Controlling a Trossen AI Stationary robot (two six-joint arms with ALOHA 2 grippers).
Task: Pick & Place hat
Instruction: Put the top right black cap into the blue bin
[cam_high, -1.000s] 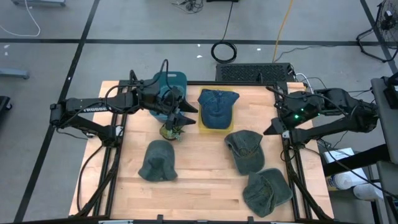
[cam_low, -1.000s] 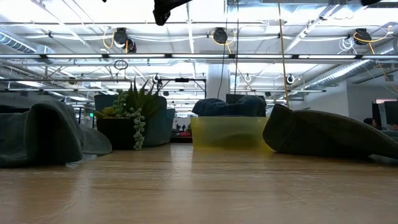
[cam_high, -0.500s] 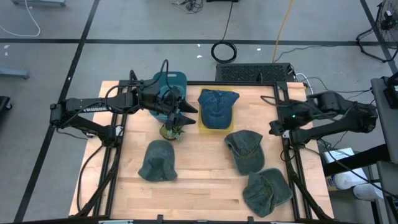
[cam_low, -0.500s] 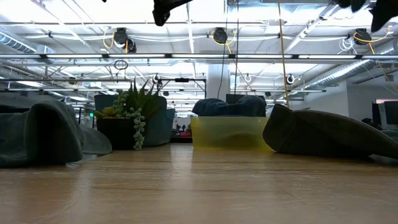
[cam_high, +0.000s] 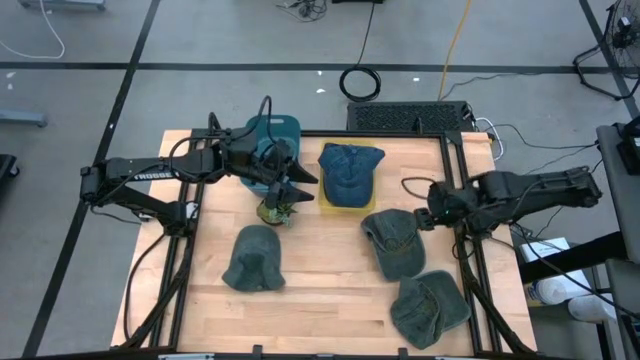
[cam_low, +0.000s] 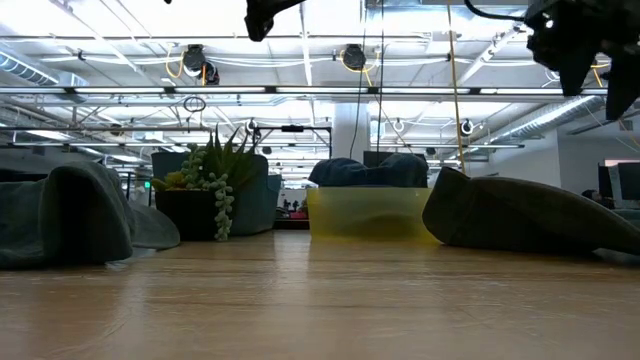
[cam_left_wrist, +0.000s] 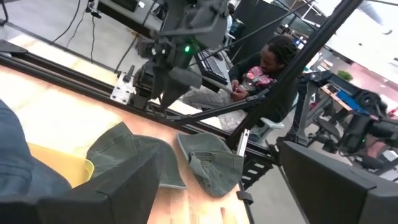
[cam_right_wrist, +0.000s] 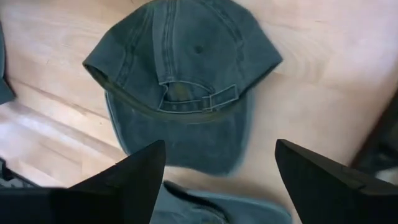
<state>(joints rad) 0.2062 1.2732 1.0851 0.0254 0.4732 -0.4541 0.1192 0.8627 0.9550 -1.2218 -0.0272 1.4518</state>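
Observation:
Several caps are on the wooden table. A blue cap (cam_high: 350, 172) sits in a yellow bin (cam_high: 328, 203). A grey-green cap (cam_high: 254, 258) lies crown up at the near left, and two more lie at the right (cam_high: 395, 240) and near right (cam_high: 430, 306). My right gripper (cam_high: 421, 215) hangs open just right of the cap at the right, above the table. In the right wrist view that cap (cam_right_wrist: 180, 74) lies ahead of the open fingers (cam_right_wrist: 217, 186), strap side toward them. My left gripper (cam_high: 298, 186) waits open above the plant.
A small potted plant (cam_high: 275, 208) and a teal bin (cam_high: 272, 135) stand under the left arm, beside the yellow bin. Bare wood lies in the middle (cam_high: 320, 270). A person (cam_left_wrist: 261, 68) sits beyond the table's right edge.
My right arm has come down and moved toward the table's left, bringing its gripper close to the green cap at the right; it has dropped into the low view from above. The caps and the left arm have stayed still.

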